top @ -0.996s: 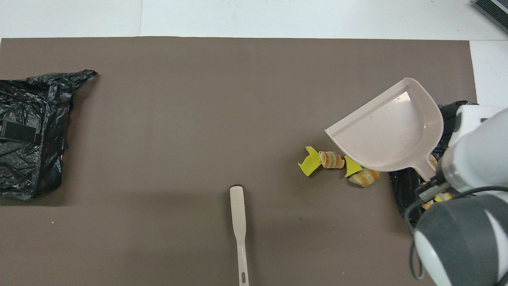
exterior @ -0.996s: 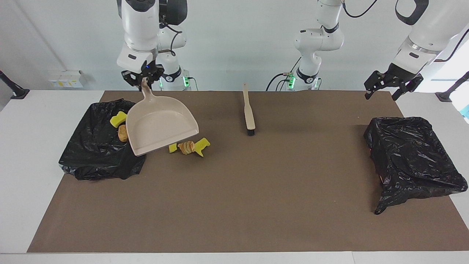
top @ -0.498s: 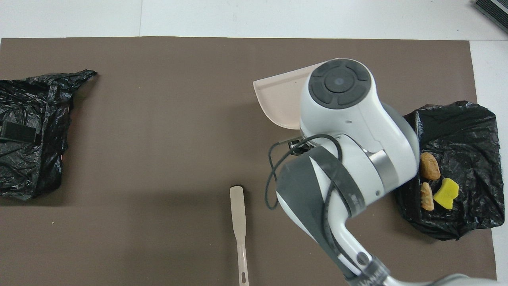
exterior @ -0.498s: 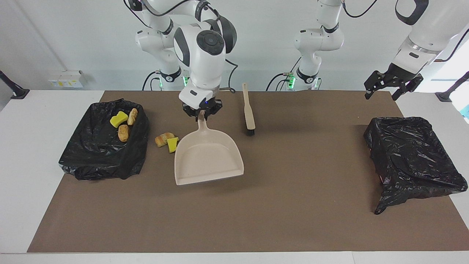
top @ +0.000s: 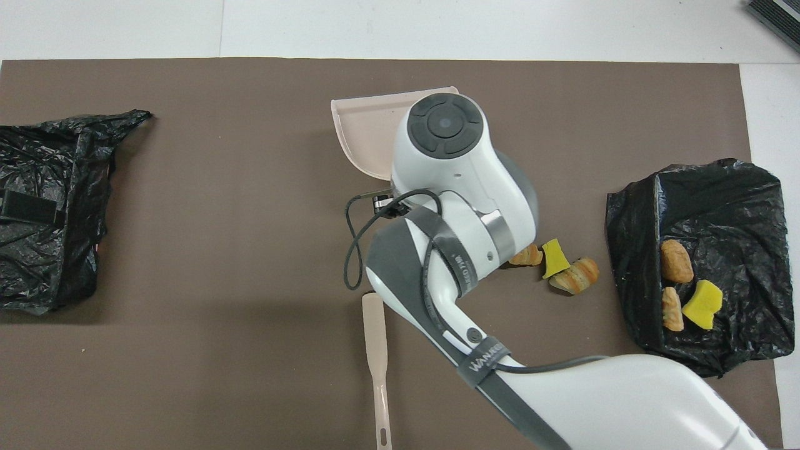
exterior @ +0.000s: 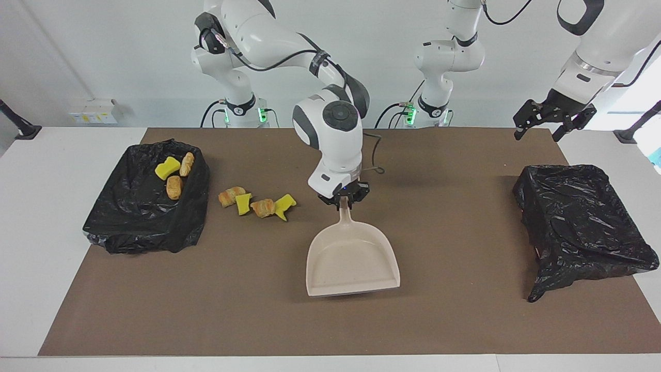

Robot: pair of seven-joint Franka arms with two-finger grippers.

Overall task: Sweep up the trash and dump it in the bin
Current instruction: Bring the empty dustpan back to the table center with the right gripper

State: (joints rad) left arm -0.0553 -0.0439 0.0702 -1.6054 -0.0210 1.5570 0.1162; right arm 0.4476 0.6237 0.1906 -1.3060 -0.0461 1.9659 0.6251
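Dustpan [exterior: 353, 258] handle clenched in right end effector [exterior: 343, 199]; left end effector [exterior: 553, 124] spread.

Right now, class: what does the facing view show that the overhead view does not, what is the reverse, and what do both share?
Facing only: the right gripper, jaws shut on the dustpan handle; the waiting left gripper, jaws open, over the mat's corner; a fourth loose scrap, yellow. Overhead only: the brush, hidden by the right arm in the facing view. Both: the dustpan, three loose scraps, the bin holding three scraps, the second bin.
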